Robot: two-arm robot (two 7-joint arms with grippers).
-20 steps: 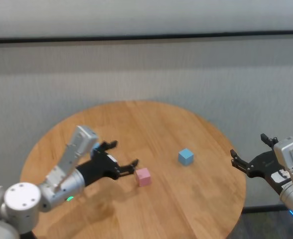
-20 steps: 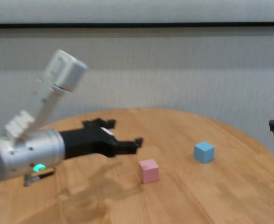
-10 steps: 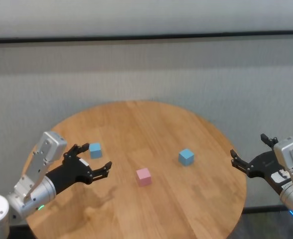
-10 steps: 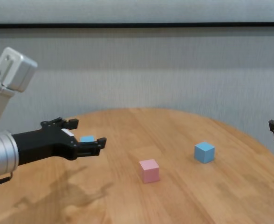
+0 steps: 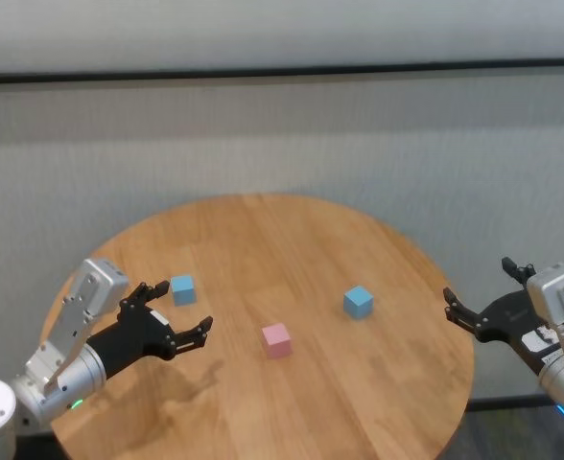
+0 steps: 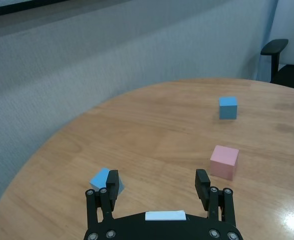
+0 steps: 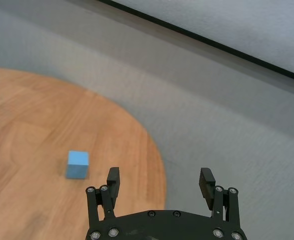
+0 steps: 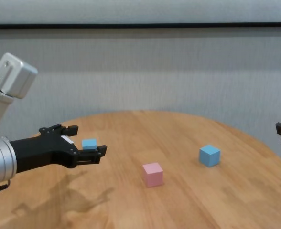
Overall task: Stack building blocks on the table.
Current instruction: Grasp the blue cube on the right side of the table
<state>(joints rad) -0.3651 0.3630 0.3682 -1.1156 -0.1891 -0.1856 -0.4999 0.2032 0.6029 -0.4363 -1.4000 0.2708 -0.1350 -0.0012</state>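
Three cubes lie apart on the round wooden table (image 5: 263, 402). One light blue cube (image 5: 182, 288) (image 8: 89, 143) (image 6: 106, 181) is at the left. A pale pink cube (image 5: 275, 339) (image 8: 152, 174) (image 6: 224, 161) is in the middle. A second light blue cube (image 5: 358, 301) (image 8: 209, 155) (image 6: 227, 107) (image 7: 77, 164) is at the right. My left gripper (image 5: 175, 313) (image 8: 82, 141) (image 6: 157, 180) is open and empty, hovering over the table's left side just short of the left blue cube. My right gripper (image 5: 483, 292) (image 7: 159, 181) is open and empty, beyond the table's right edge.
A grey wall (image 5: 282, 134) stands behind the table. An office chair (image 6: 274, 50) shows at the far side in the left wrist view. The table's edge (image 5: 469, 355) lies close to my right gripper.
My left arm has drawn back from beside the pink cube to the table's left side, uncovering the left blue cube. In the last half second it barely moved. The right arm has not moved.
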